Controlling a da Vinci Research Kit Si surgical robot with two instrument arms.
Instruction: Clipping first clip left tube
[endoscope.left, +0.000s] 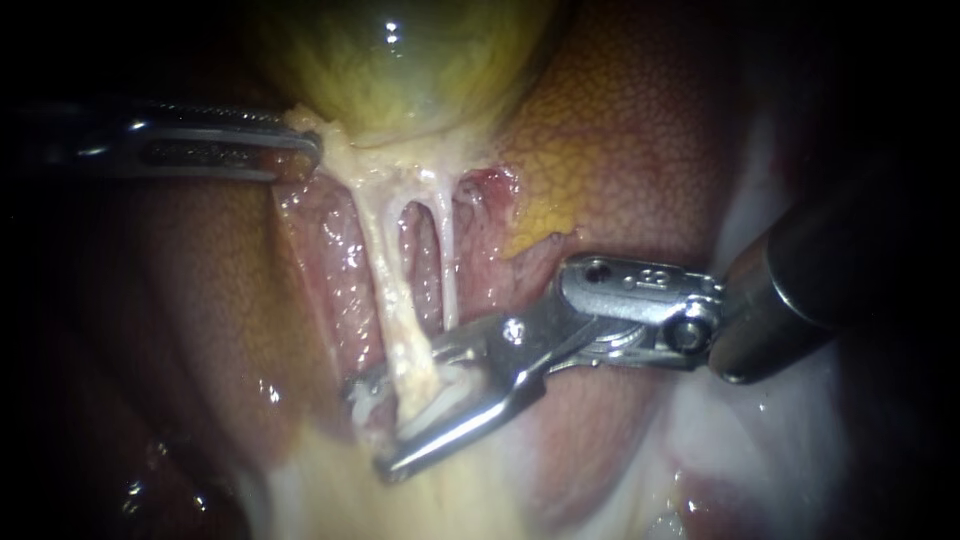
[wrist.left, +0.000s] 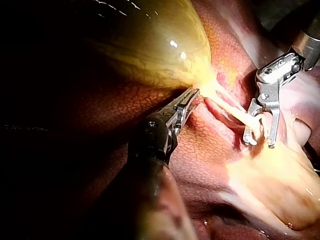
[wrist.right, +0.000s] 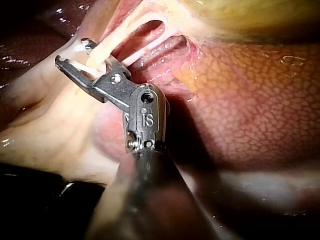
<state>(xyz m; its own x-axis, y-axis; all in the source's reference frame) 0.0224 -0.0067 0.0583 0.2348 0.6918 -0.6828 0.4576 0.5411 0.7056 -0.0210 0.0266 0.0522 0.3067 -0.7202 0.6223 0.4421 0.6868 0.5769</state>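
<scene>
The green-yellow gallbladder hangs at the top, and two pale tubes run down from its neck. The left tube is the thicker one; the right tube is thin. My right instrument comes in from the right with its jaws open astride the lower end of the left tube, a white clip sitting between them. The right wrist view shows that tube passing between the same open jaws. My left instrument is shut on pale tissue at the gallbladder's neck, as the left wrist view also shows.
Mottled red-orange liver lies right of the tubes and behind them. Pale yellowish tissue spreads below the right instrument's jaws. A window of red tissue shows between the two tubes. The right instrument's dark shaft fills the right side.
</scene>
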